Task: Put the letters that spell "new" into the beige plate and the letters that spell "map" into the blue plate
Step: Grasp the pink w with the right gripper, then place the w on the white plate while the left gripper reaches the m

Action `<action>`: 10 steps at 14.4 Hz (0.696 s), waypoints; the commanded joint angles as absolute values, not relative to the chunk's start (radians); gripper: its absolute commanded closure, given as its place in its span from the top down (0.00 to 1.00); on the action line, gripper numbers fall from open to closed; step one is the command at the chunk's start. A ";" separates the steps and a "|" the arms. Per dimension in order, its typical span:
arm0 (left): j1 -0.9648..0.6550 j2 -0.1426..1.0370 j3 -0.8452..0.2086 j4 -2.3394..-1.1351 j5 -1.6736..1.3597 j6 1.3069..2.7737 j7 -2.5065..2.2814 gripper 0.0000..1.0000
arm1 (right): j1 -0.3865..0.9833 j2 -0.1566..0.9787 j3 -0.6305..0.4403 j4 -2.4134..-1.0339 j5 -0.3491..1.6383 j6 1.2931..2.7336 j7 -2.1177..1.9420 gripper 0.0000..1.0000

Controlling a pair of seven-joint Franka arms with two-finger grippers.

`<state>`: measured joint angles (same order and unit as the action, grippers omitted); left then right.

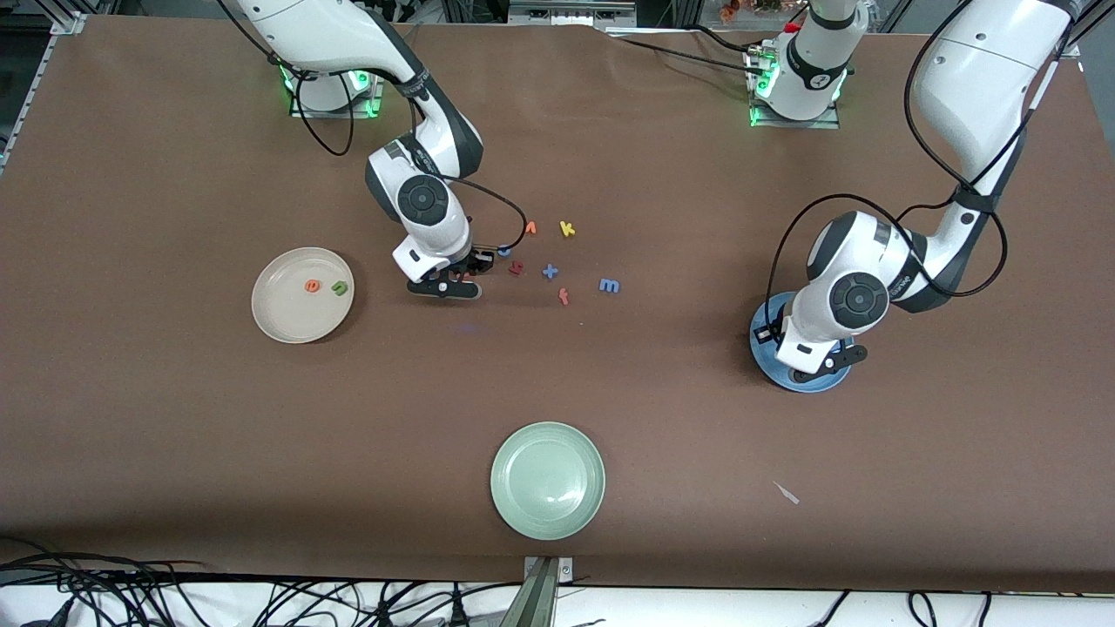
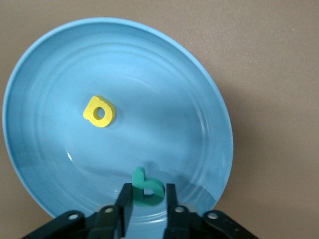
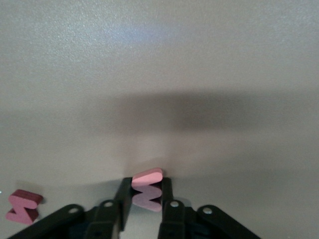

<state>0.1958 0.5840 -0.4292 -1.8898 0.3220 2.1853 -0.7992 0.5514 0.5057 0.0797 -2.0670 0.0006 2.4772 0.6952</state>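
Step in hand: judged to be two at once: the pinkish-red "w" [image 3: 147,178] being gripped off the desk [image 1: 174,435], and the teal "p" [image 2: 147,189] being set down in the blue plate [image 2: 45,164]
Right hand [image 3: 147,191]: down among the loose letters mid-desk; fingers closing on the "w", which stands on edge between the pads
Left hand [image 2: 145,199]: low over the blue plate at the left arm's end of the desk; fingers parted only slightly, the "p" between them; whether it is gripped or already free cannot be told
Doing it well: lift the "w" straight up, clear of the dark red letter [image 3: 24,206] just beside it; carry it level; open only when low over the beige plate [image 1: 270,322]
Beige plate: holds the orange "e" [image 1: 311,285] and green "n" [image 1: 339,288], apart from each other
Blue plate: holds the yellow "a" [image 2: 99,111], lying flat, apart from the "p"
Blue "m" [image 1: 610,285]: on the desk, not yet placed
Risk: judged slight; light foam could cling to a pad on release
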 commanded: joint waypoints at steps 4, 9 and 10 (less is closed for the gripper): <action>0.178 0.569 -0.452 -1.870 0.315 2.175 -0.811 1.00 | 0.531 0.450 -0.001 -1.982 0.018 2.231 0.478 0.00; 0.158 0.569 -0.577 -1.868 0.209 2.178 -1.032 1.00 | 0.531 0.393 -0.213 -1.970 0.018 2.048 0.042 0.00; 0.132 0.569 -0.578 -1.868 0.209 2.184 -1.098 1.00 | 0.531 0.394 -0.247 -1.977 0.017 2.048 -0.024 0.02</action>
<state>0.1675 0.5827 -0.5673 -1.8707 0.2268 2.1862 -0.9861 0.5279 0.3979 -0.1908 -1.9594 0.0009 2.0636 0.1116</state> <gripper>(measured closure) 0.000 0.736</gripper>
